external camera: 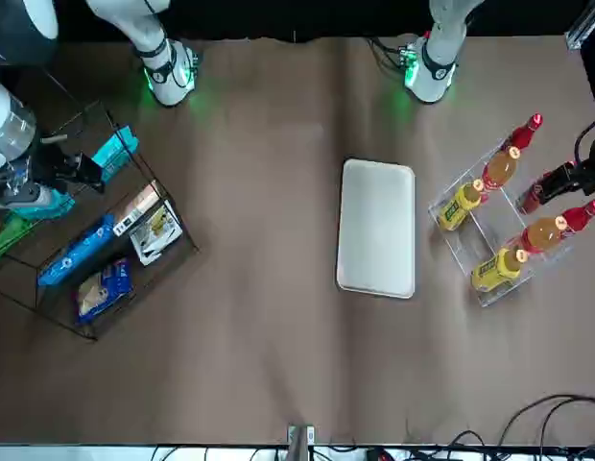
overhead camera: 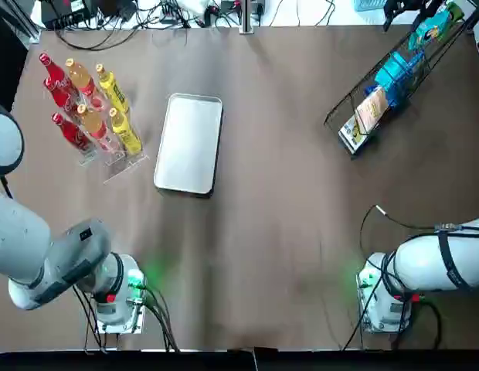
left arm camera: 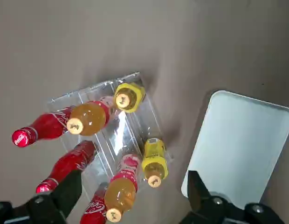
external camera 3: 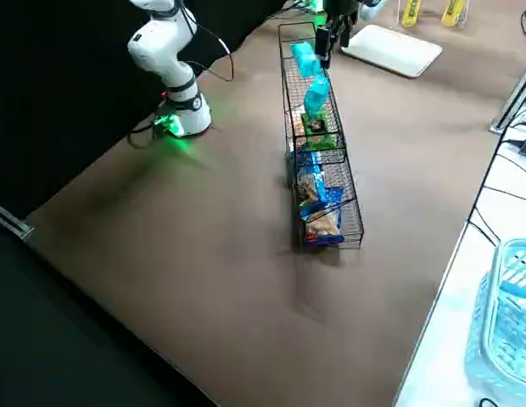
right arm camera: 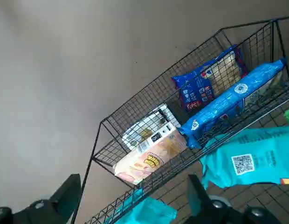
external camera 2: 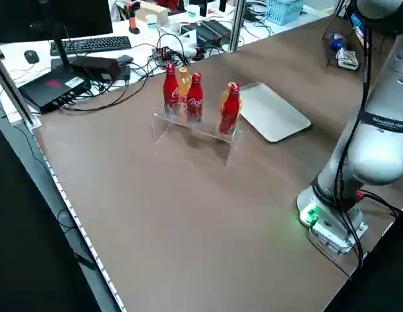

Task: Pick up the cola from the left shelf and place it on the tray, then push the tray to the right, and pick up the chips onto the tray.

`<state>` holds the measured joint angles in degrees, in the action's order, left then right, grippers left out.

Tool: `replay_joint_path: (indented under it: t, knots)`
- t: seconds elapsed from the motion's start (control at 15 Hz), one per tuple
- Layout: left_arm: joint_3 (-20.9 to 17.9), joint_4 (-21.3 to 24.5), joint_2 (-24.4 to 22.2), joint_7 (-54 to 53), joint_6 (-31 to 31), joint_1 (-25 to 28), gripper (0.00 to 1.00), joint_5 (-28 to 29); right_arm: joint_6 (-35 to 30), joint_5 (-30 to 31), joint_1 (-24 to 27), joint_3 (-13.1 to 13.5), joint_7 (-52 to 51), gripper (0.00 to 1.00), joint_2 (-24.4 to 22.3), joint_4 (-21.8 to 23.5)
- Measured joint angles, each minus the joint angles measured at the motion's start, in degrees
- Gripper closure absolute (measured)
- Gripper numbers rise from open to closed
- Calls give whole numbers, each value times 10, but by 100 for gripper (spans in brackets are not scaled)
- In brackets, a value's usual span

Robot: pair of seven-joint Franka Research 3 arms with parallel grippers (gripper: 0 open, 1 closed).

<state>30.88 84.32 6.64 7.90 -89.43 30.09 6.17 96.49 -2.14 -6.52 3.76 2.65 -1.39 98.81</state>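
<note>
Three red cola bottles (overhead camera: 60, 97) stand in the clear shelf (overhead camera: 108, 158) at the table's left, beside orange and yellow bottles (left arm camera: 155, 163). The white tray (overhead camera: 189, 143) lies just right of the shelf with nothing on it. My left gripper (left arm camera: 133, 200) hovers high above the shelf, open and holding nothing; the front view shows the left gripper (external camera: 587, 163) over the colas (external camera: 542, 189). Blue chip bags (right arm camera: 205, 84) lie in the wire basket (overhead camera: 378, 93) at the far right. My right gripper (right arm camera: 133, 200) hangs open above the basket, holding nothing, as the right side view of the right gripper (external camera 3: 327, 38) confirms.
The basket also holds a teal bag (right arm camera: 249, 161) and a snack box (right arm camera: 149, 158). Both arm bases (overhead camera: 116, 309) sit at the near table edge. Cables and equipment line the far edge (overhead camera: 147, 11). Bare brown table (overhead camera: 286, 232) spreads between tray and basket.
</note>
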Motion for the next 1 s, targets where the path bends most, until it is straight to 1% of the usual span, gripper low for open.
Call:
replay_joint_path:
  t: [0.4, 0.53, 0.67, 0.73, 0.87, 1.0]
  knots:
    - [-1, 2, 0, -5, 15, 16, 0, 0, 0, 0, 0, 0, 0, 0, 0, 0]
    - [-3, 13, 0, -5, 25, 27, 0, 0, 0, 0, 0, 0, 0, 0, 0, 0]
    - [-4, 35, 1, -7, 25, 53, 0, 0, 0, 0, 0, 0, 0, 0, 0, 0]
    - [-5, 61, 4, -12, 9, 78, 0, 0, 0, 0, 0, 0, 0, 0, 0, 0]
    - [-5, 91, 5, -13, -21, 105, 0, 0, 0, 0, 0, 0, 0, 0, 0, 0]
    - [-5, 115, 4, -37, -50, 129, 0, 1, 0, 0, -1, -2, 0, 0, 0, 0]
